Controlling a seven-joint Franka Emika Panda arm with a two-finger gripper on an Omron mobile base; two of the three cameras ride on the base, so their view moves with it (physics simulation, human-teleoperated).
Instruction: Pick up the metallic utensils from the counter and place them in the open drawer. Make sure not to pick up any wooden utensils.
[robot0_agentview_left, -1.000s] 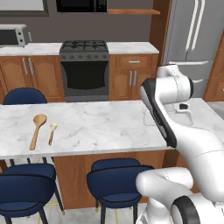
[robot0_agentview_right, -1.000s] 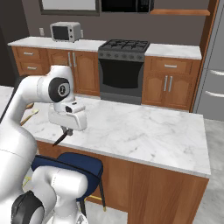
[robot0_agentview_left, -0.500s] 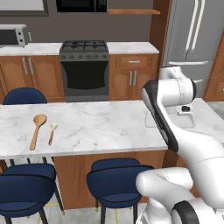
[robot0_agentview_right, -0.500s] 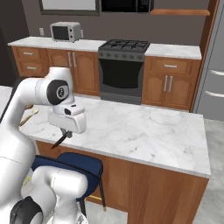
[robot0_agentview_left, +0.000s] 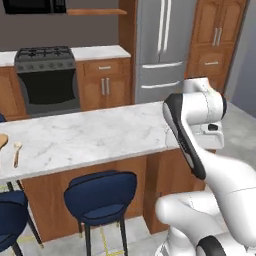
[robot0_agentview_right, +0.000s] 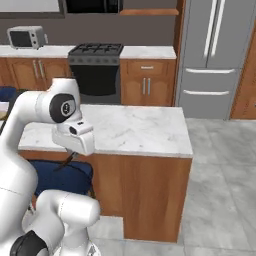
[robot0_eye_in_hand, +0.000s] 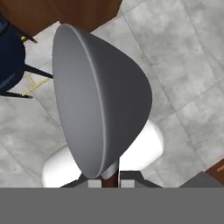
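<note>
The metal spoon (robot0_eye_in_hand: 100, 100) is in my grip: its grey bowl tilts up from my fingers (robot0_eye_in_hand: 127, 184) towards the hand, and its dark brown handle runs down between them. My fingers are clamped together on that handle, low on the stem, so the broad bowl tilts up and the handle's tip is the end that would reach a surface first.

Beyond the bowl, ahead of my fingertips, is the grey tiled floor (robot0_eye_in_hand: 188, 65), with a blue stool (robot0_eye_in_hand: 8, 61) off to one side. So I am holding the spoon out in the air, off the edge of the table (robot0_agentview_left: 90, 135) rather than over its marble top. I judge this to be the carry step, with the spoon lifted and on its way to the drawer, which I cannot place from here.

Far from my fingers, at the other end of the table, lie the small wooden spoon (robot0_agentview_left: 16, 153) and the big wooden spoon (robot0_agentview_left: 2, 140). They stay where they are, since only metal goes in the drawer.
</note>
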